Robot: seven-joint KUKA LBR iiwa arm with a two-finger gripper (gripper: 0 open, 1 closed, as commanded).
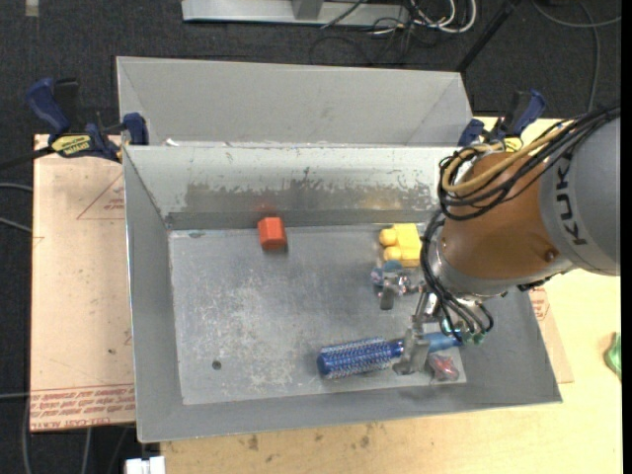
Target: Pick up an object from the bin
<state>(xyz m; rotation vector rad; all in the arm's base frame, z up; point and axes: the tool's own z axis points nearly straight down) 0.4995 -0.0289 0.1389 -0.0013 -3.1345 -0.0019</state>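
My gripper (415, 349) hangs low over the bin's front right part, below the orange cover on the wrist. It is at the right end of a blue ribbed cylinder, like a hair roller or brush (357, 357), which lies flat and points left along the bin's front. I cannot see whether the gripper touches it. A small reddish thing (445, 367) lies just right of the gripper. A small silvery-blue thing (391, 283) sits a little behind it, and a yellow toy block (399, 244) lies further back near the wall.
An orange cube (272, 233) rests against the back wall, left of centre. The arm with its orange cover and cables hides the bin's right side. The bin's left half is mostly bare grey floor.
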